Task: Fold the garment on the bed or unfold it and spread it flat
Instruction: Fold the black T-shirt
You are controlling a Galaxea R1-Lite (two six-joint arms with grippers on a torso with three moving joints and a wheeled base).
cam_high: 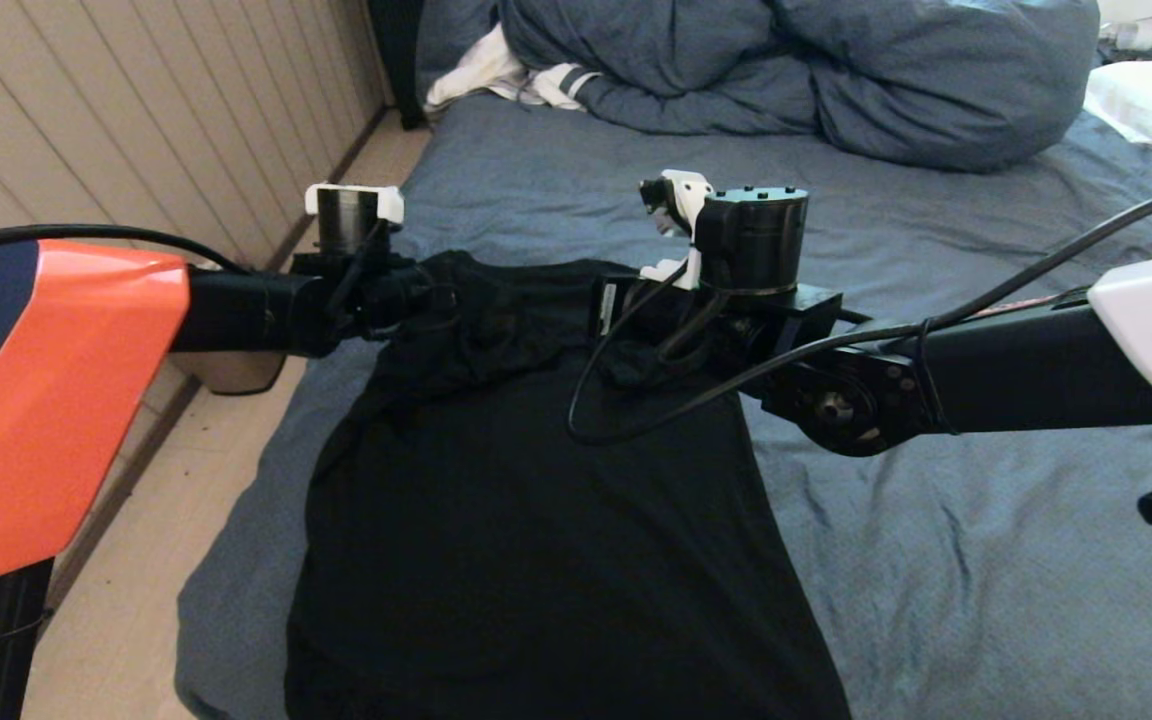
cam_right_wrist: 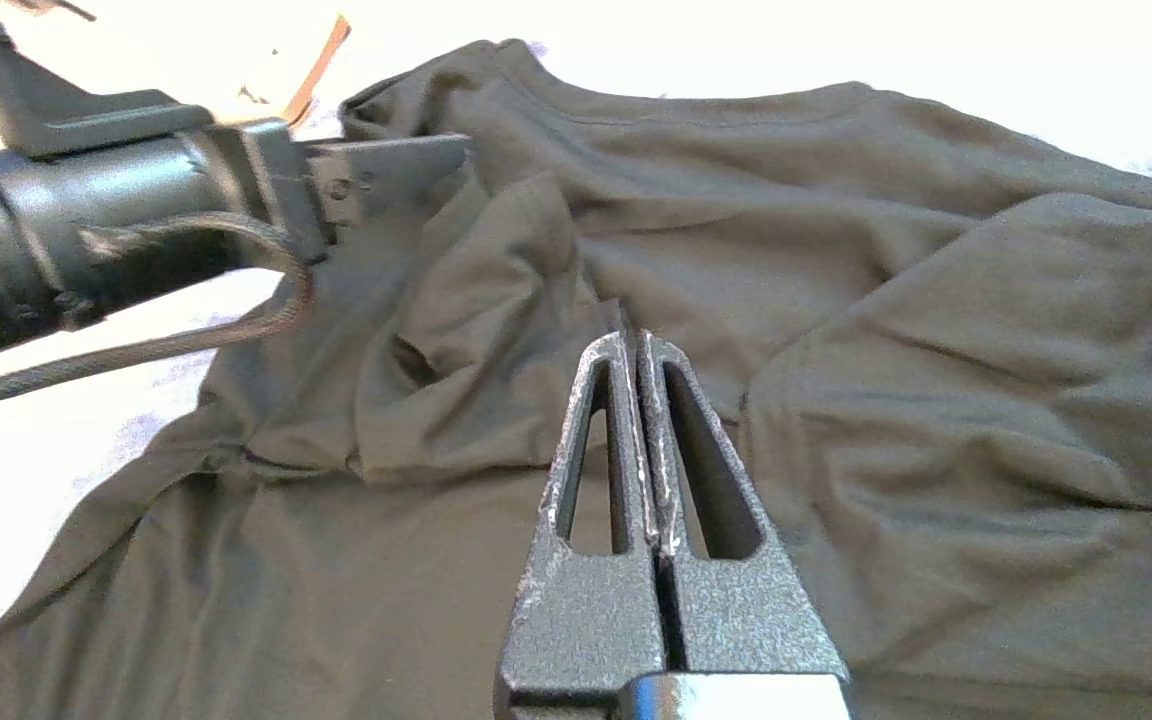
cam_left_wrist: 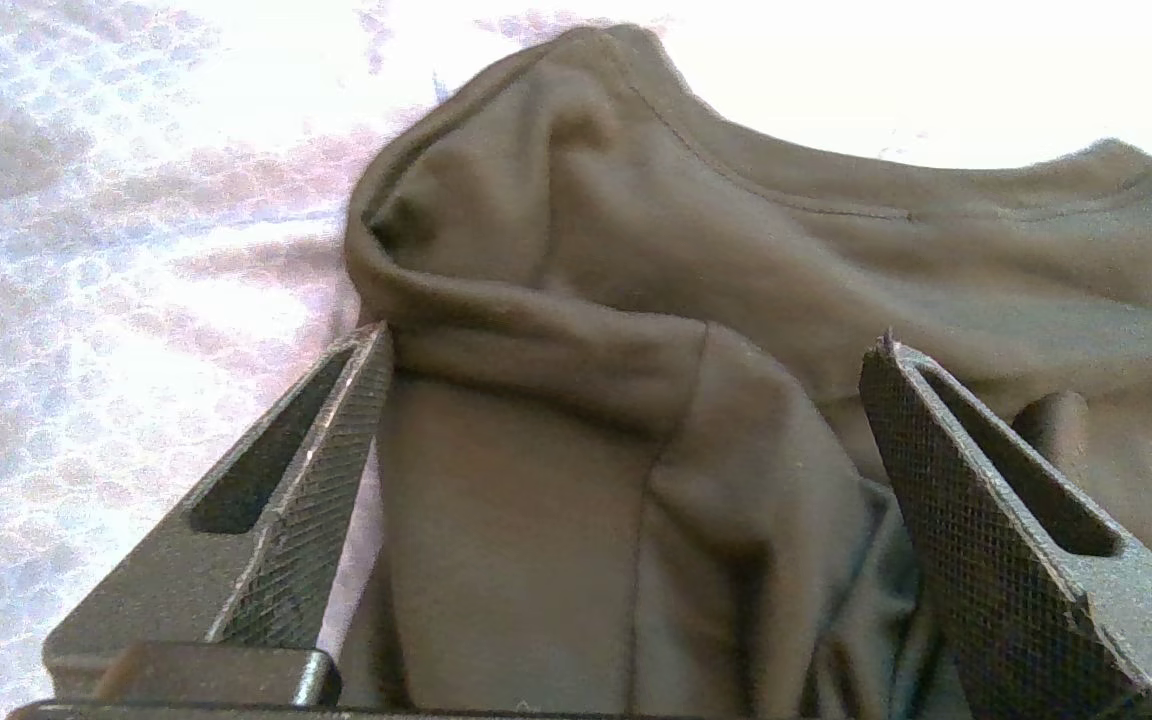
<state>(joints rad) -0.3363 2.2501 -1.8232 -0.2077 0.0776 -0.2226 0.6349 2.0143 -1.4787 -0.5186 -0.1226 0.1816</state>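
- The garment (cam_high: 546, 520) is a black T-shirt that lies on the bed (cam_high: 936, 560), with its plain black side up. In the head view it fills the middle and the 6 o'clock part.
- No print, lettering, brand or label can be read on the shirt in any view; only seams and the hem stitching show.
- The lower body of the shirt lies rather flat toward 6 o'clock. The far end, toward 12 o'clock, is bunched into folds between the two arms.
- The left gripper (cam_left_wrist: 626, 350) is at the shirt's far corner, about 10 o'clock from the shirt's middle in the head view. Its jaws stand wide apart, released, one on each side of a raised fold of black cloth; they do not pinch it.
- The right gripper (cam_right_wrist: 633, 345) is over the bunched part at about 1 o'clock from the shirt's middle. Its jaws are pressed together. The tips are right at a fold, but I cannot tell if any cloth is caught between them.
- In the right wrist view the left gripper (cam_right_wrist: 386, 170) shows near the shirt's hemmed edge.
- A bunched blue duvet (cam_high: 796, 70) lies at 12 o'clock on the bed, well apart from the shirt.
- A white cloth with dark stripes (cam_high: 516, 75) lies just beside the duvet at 11 o'clock.
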